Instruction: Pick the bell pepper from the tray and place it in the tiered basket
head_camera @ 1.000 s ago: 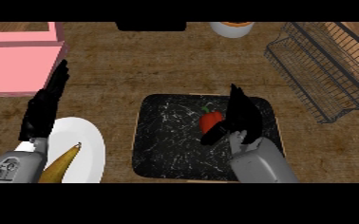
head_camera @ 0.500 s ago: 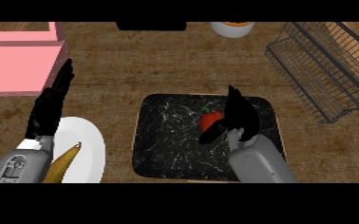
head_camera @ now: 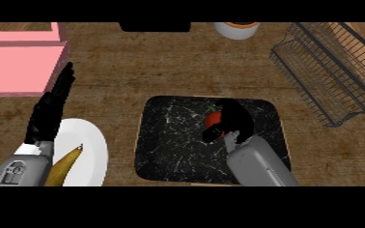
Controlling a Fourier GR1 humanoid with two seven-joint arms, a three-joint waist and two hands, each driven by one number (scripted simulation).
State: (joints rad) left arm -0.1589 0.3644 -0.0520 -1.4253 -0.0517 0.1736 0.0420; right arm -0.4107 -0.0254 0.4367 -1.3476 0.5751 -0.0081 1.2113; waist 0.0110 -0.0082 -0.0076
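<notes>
Fingers (head_camera: 212, 135) of the right hand (head_camera: 234, 115): curled down over the bell pepper (head_camera: 212, 119) from its right side. Only a strip of red shows at the hand's left edge, so you cannot tell how far round they wrap. Bell pepper: on the tray (head_camera: 171, 145), slightly above and right of the tray's middle, apparently resting on the dark speckled surface. Left hand (head_camera: 49, 111): left of the tray, fingers straight and pressed together, pointing up, at rest and holding nothing. White plate (head_camera: 91, 142) with a banana (head_camera: 63, 166): just left of the tray. Tiered basket (head_camera: 321, 72): wire, well apart from the tray, up and to its right. Step in hand, as you may judge it: the grasp, with the lift not yet begun. Next move calls for you to confirm the closure, raise the pepper straight off the tray, then carry it up and to the right, high enough to pass over the basket's near rim before lowering it into a tier.
</notes>
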